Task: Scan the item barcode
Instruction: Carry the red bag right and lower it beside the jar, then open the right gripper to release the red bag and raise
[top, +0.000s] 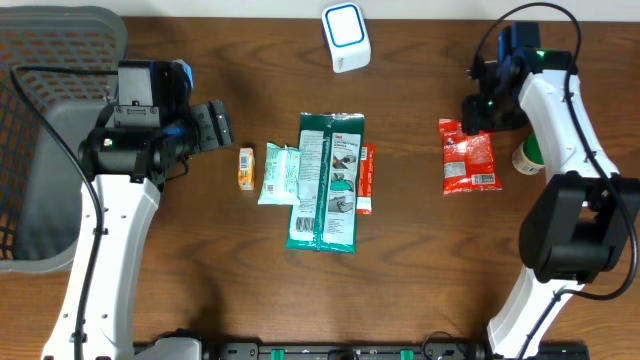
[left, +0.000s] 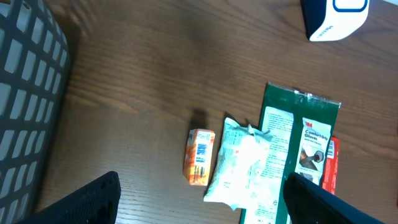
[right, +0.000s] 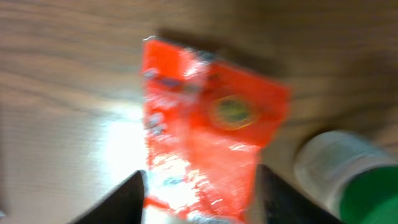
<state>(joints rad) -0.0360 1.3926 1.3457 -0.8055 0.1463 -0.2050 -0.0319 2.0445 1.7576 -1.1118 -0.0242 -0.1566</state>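
Scanning work appears partly done at a two-arm robot station. A red packet (top: 467, 158) lies flat on the table (top: 420, 270) at the right side, well apart from the white-and-blue scanner (top: 346, 37) standing at the far edge. The right tool (top: 478, 118) hangs over the packet's far end with its jaws parted and, as far as the blurred wrist view shows, gripping nothing. The packet looks to rest loose on the wood, just beside a green-capped bottle (top: 528, 155).

The left tool (top: 214, 127) is spread wide and empty, pointed toward a row of goods in the middle of the table. These are a small orange box (top: 245, 168), a pale green pouch (top: 279, 174), a large green glove pack (top: 327, 180) and a thin red pack (top: 365, 178) tucked against the glove pack's right edge. A grey mesh basket (top: 40, 70) sits at the left.

Judging by the layout, the red packet may be about to be picked up on the right, while the four goods in the middle seem to await their turn at the scanner. No picture shows whether any barcode has registered.
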